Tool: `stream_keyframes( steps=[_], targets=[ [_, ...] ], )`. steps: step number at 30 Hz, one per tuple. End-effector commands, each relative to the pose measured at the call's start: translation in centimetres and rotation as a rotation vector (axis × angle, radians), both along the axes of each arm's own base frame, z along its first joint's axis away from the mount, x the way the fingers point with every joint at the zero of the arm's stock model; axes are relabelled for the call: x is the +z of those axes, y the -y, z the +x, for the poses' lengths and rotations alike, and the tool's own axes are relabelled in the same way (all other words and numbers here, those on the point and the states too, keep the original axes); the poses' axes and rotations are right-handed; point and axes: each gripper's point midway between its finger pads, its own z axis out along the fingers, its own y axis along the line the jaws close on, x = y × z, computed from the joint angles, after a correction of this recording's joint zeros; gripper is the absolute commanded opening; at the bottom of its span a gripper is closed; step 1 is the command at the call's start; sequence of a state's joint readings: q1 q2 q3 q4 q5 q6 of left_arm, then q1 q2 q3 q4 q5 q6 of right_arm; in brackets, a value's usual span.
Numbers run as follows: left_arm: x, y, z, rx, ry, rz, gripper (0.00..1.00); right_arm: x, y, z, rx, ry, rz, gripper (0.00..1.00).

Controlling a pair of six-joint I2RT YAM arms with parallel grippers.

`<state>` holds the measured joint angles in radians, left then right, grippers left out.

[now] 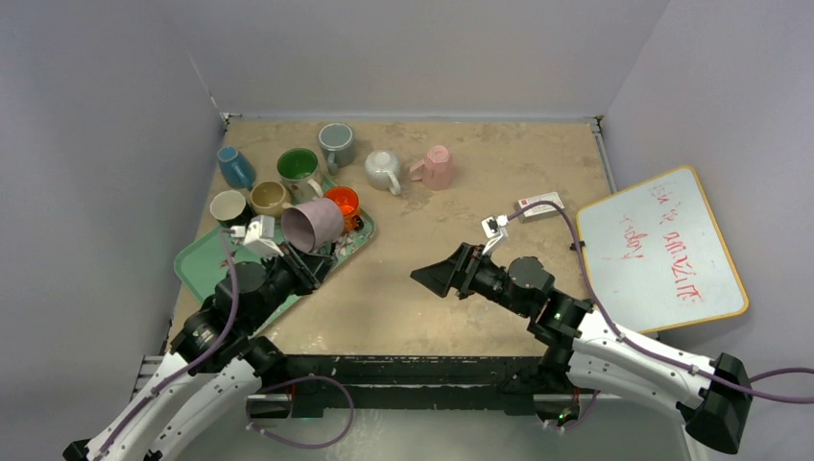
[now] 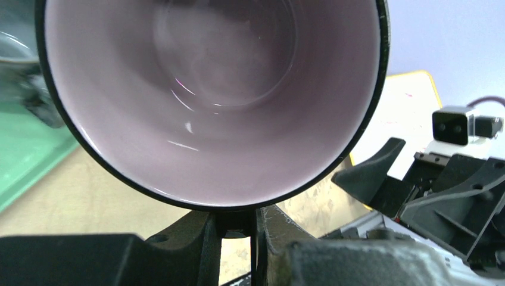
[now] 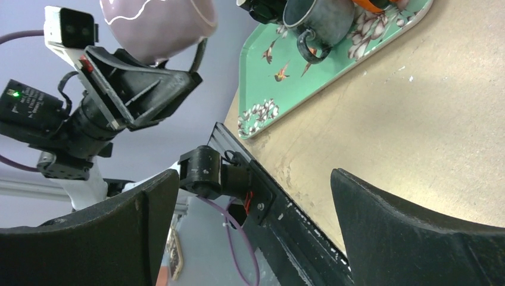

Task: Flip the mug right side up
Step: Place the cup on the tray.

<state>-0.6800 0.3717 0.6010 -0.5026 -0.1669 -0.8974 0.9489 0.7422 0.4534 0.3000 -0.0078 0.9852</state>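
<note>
Task mug: a lilac mug (image 1: 314, 225) is held in the air over the near right part of the tray, clear of everything on it. It is tipped on its side with the mouth facing back toward the left arm.
Mug interior: the left wrist view looks straight into the pale, glossy inside (image 2: 208, 95), which has a dark rim.
Mug outside: the right wrist view shows a thin white wavy line on the wall (image 3: 158, 24). The dark handle can be made out at the left gripper's fingertips.
Left gripper: the left gripper (image 1: 312, 257) has its fingers (image 2: 202, 238) pinched together on the mug's handle.
Right gripper: the right gripper (image 1: 434, 279) hangs above the bare middle of the table (image 1: 480, 163) with its jaws spread wide and nothing between them. It points toward the left arm and is well apart from the mug.
Tray: a green tray (image 1: 197, 257) with a bird and flower print sits at the table's left. It carries an orange cup (image 1: 343, 202) and a dark grey mug (image 3: 312, 21).
Other mugs: a blue mug (image 1: 235, 166), a green mug (image 1: 299, 168), a grey mug (image 1: 336, 144), a white mug (image 1: 384, 171) and a pink mug (image 1: 435, 168) stand toward the back.
Right side: a whiteboard (image 1: 662, 250) with red writing overhangs the table edge, and a small white box (image 1: 540, 206) lies near it.
</note>
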Motion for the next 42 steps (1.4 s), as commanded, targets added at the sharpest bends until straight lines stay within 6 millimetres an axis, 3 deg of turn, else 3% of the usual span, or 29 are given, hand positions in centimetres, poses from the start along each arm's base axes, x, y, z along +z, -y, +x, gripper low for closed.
stream_keyframes(
  steps=[1,4,13,19,29,36,42],
  targets=[
    [2.0,-4.3,1.0,0.196,0.034,0.099,0.00,1.3,0.4,0.3,-0.027,0.034,0.018,0.99],
    [1.0,-7.1,1.0,0.341,-0.033,0.156,0.00,1.2,0.7,0.2,-0.031,0.033,0.019,0.99],
    [-2.0,-12.0,0.4,0.590,-0.171,0.312,0.00,1.3,1.9,-0.2,-0.053,0.037,0.014,0.99],
    [-5.6,-13.0,0.1,0.710,-0.280,0.338,0.00,1.6,2.7,-0.5,-0.063,0.049,0.017,0.99],
    [-7.3,-12.7,1.8,0.736,-0.284,0.433,0.00,2.0,3.8,-0.9,-0.079,0.070,0.011,0.99],
    [-8.2,-14.0,1.9,0.816,-0.275,0.489,0.00,2.3,4.6,-1.2,-0.084,0.079,0.001,0.99],
    [-9.4,-13.3,2.0,0.800,-0.309,0.474,0.00,2.3,5.4,-1.3,-0.106,0.085,0.000,0.99]
  ],
)
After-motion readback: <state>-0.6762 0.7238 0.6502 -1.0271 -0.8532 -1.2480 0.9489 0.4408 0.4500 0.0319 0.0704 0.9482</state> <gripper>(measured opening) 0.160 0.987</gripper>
